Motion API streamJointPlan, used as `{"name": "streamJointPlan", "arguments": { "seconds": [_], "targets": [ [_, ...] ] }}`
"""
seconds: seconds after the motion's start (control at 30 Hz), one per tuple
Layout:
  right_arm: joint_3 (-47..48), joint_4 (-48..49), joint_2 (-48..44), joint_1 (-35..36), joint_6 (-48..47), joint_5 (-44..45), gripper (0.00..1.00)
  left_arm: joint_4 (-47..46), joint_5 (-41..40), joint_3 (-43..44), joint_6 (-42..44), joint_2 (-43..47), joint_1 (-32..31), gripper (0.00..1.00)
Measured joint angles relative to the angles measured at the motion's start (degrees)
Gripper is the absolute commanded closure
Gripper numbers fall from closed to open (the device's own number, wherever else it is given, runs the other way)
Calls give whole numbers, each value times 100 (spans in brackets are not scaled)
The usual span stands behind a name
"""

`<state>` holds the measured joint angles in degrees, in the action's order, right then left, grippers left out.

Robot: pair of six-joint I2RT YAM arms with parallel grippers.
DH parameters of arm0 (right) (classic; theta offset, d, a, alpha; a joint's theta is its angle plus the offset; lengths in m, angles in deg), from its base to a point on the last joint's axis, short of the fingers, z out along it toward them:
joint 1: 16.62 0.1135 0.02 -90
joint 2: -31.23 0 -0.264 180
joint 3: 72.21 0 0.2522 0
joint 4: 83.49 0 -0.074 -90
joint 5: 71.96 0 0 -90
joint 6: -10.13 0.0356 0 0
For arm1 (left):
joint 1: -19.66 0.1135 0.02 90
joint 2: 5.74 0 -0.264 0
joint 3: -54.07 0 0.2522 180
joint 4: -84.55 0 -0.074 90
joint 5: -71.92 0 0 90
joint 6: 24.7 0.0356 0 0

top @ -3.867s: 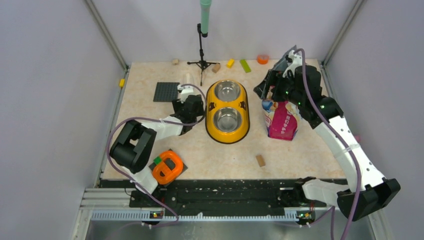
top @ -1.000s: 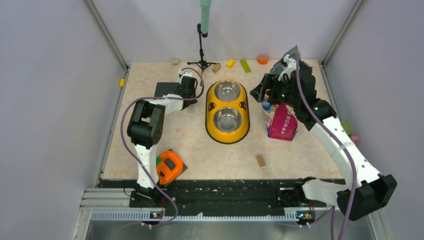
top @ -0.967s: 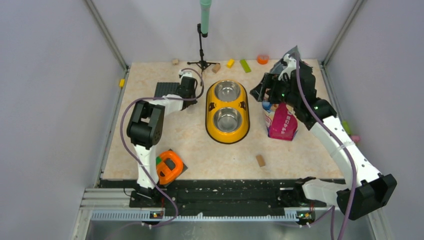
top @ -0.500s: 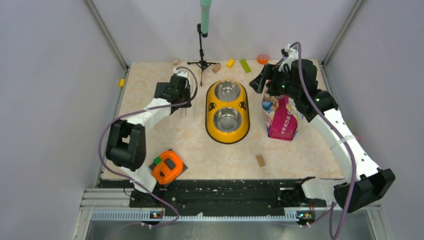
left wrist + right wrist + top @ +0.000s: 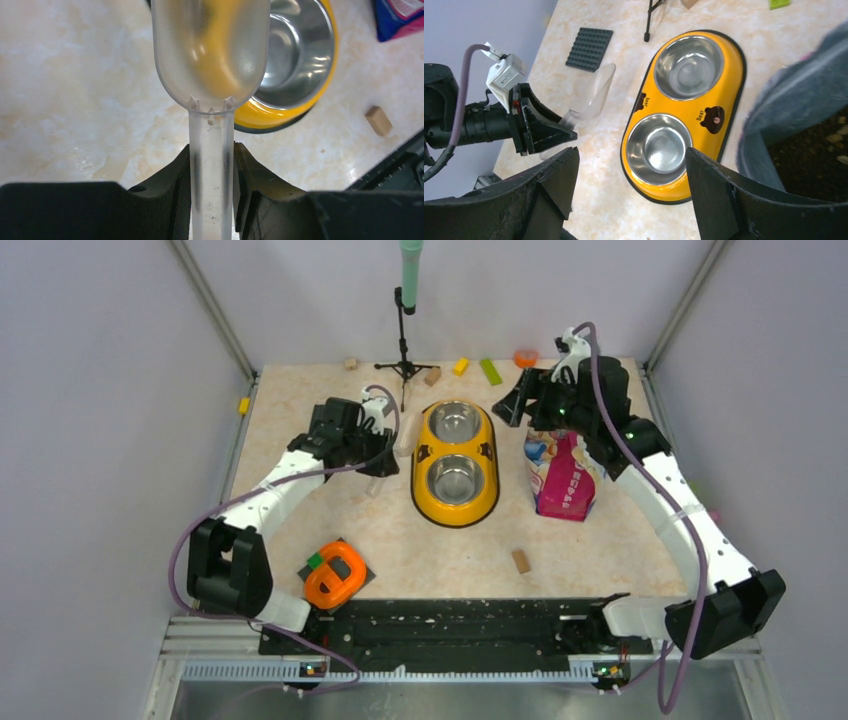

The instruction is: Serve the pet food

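Observation:
A clear plastic scoop [image 5: 210, 55] hangs empty over the table beside the yellow double bowl [image 5: 280, 112]. My left gripper [image 5: 212, 170] is shut on the scoop's handle. From above, the left gripper [image 5: 368, 445] sits just left of the double bowl [image 5: 455, 515], with the scoop [image 5: 403, 435] pointing at it. Both steel bowls are empty. The pink bag [image 5: 565, 480] stands upright right of the bowl. My right gripper [image 5: 530, 405] hovers at the bag's back top edge, open [image 5: 631, 152], nothing between its fingers. Dark pet food [image 5: 819, 150] shows inside the bag's mouth.
A tan wooden block [image 5: 520, 560] lies near the front. An orange ring-shaped object [image 5: 336, 573] sits at the front left. A dark grey baseplate [image 5: 590, 48] lies at the back left. A tripod stand [image 5: 404, 365], a yellow brick [image 5: 461, 366] and a green brick [image 5: 490, 371] line the back.
My left arm has swung from the baseplate toward the double bowl, carrying the scoop. The right gripper has shifted slightly toward the back over the bag's top.

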<state>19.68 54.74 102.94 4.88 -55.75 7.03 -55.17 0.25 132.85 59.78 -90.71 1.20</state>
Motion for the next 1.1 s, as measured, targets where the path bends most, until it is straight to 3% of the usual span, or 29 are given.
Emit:
{"name": "streamJointPlan", "arguments": {
  "seconds": [0.17, 0.3, 0.47, 0.77, 0.97, 1.1],
  "targets": [
    [151, 120, 522, 216, 96, -330, 21, 173, 625, 13, 96, 199, -2, 100],
    [153, 140, 802, 289, 170, -505, 21, 140, 505, 0, 72, 428, -2, 100],
    [173, 162, 828, 289, 203, -551, 21, -400, -800, -262, -466, 376, -7, 100],
    [188, 33, 776, 289, 195, -483, 21, -1537, -2723, -374, -1569, -1211, -17, 100],
    [68, -127, 293, 289, 245, -302, 21, -2538, -3427, -1971, -1856, -588, -380, 100],
    [-122, -133, 22, 289, 308, -326, 21, -2955, -3762, -2457, -2057, -492, -726, 100]
  ]
}}
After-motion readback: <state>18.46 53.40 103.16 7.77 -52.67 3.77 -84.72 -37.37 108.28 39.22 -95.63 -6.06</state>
